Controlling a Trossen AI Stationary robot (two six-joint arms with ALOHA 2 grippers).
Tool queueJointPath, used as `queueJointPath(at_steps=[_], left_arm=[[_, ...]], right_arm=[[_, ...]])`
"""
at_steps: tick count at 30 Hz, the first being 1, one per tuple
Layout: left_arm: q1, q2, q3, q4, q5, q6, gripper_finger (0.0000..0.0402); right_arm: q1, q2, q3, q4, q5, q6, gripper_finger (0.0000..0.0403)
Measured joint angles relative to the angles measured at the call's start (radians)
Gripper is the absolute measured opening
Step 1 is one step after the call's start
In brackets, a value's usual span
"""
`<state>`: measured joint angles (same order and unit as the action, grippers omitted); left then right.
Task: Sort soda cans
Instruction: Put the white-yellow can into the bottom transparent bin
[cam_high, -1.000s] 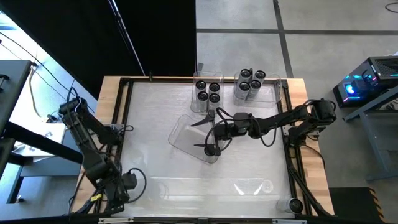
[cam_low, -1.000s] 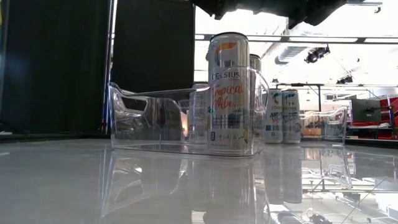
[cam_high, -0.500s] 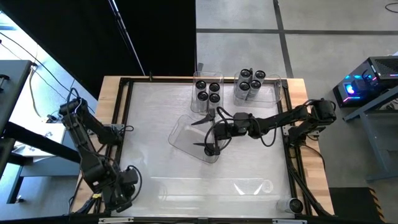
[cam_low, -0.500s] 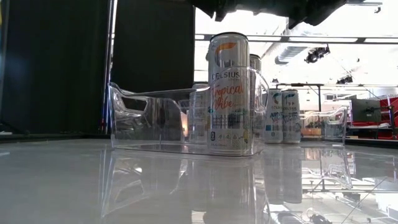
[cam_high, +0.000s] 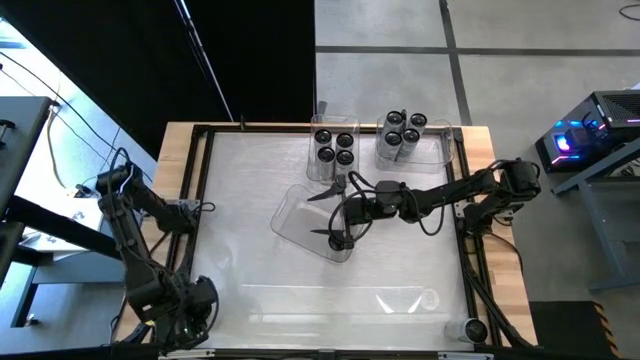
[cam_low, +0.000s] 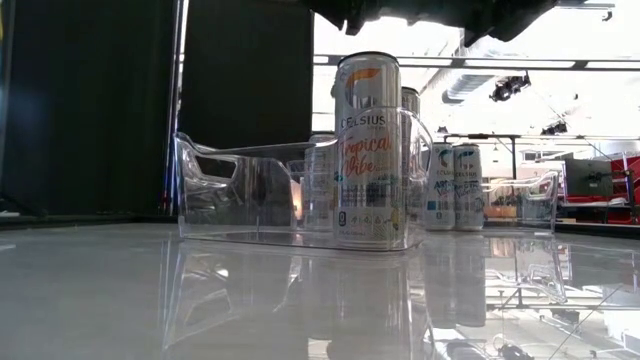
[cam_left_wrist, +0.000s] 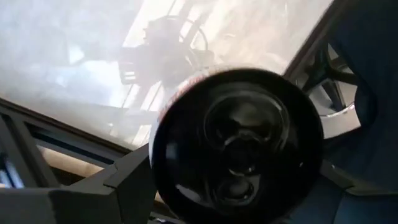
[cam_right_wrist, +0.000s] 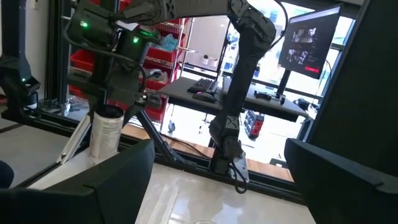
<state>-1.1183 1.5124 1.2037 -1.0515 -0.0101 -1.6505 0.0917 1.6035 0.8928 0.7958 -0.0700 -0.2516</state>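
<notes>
Two dark jointed arms (cam_high: 135, 230), looping black cables, right gripper (cam_high: 335, 212) with slim fingers (wide-spread)

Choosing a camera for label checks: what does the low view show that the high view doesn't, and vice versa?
Low only: can sides and print; the front can reads CELSIUS Tropical Vibe. High only: both arms, the open right pincer over the skewed tray, the left pincer at the near-left corner (its wrist view shows a can top between its part-open fingers), and a stray can at the near-right corner. Both: soda cans upright in clear trays.
</notes>
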Motion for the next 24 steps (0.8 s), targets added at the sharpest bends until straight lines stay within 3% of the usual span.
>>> queueJointPath(at_steps=[12, 24], left_arm=[[-0.083, 0.013, 0.0, 0.032, -0.014, -0.124, 0.0276], [-0.094, 0.013, -0.001, 0.101, -0.059, -0.136, 0.0294]], right_arm=[[0.0, 0.0, 0.0, 0.009, 0.0, 0.001, 0.0355], [0.0, 0.0, 0.0, 0.017, 0.0, 0.008, 0.0355]])
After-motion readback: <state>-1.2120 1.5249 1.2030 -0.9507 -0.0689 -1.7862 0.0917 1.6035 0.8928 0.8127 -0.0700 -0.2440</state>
